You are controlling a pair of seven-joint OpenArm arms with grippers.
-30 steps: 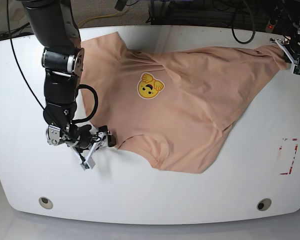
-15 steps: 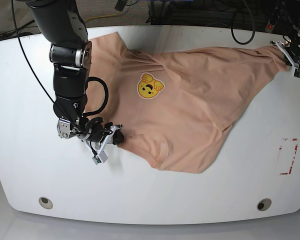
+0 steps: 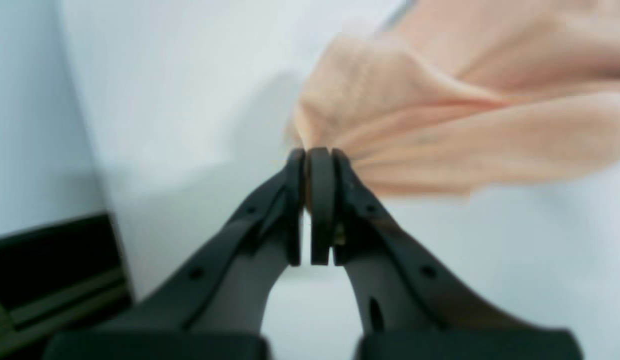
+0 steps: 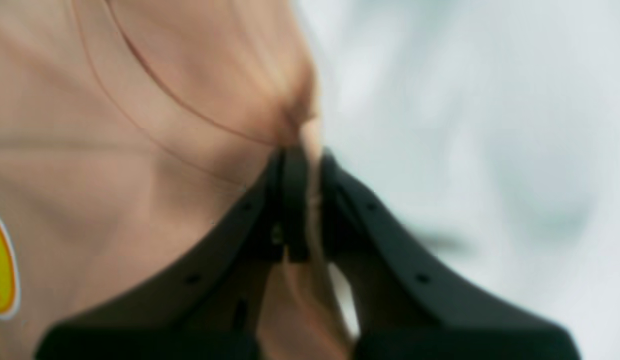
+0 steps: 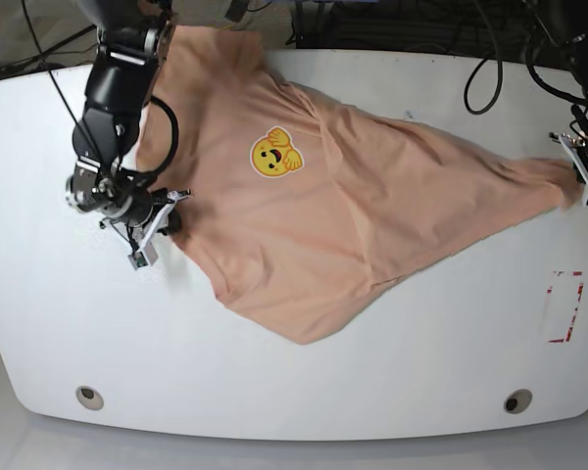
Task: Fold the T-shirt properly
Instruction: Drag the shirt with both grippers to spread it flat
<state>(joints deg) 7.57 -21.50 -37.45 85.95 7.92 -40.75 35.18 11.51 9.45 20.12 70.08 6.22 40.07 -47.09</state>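
Right hand (image 4: pixel 302 165) clamped tight, a pinch of peach cloth squeezed between its black fingers (image 4: pixel 289 200) — that's the T-shirt (image 5: pixel 343 215), gripped at its edge on the base view's left side. Left hand (image 3: pixel 317 165) likewise clenched on a bunched corner of the fabric, out by the far right rim of the white desk (image 5: pixel 294 382). Between the two, the shirt lies spread across the desk, wrinkled, front up, yellow smiling face print (image 5: pixel 274 157) showing. A red-and-white marking (image 5: pixel 563 305) sits near the desk's right edge.

White rounded table (image 5: pixel 304 392) — two small round holes near its front edge, dark cables (image 5: pixel 480 69) behind.
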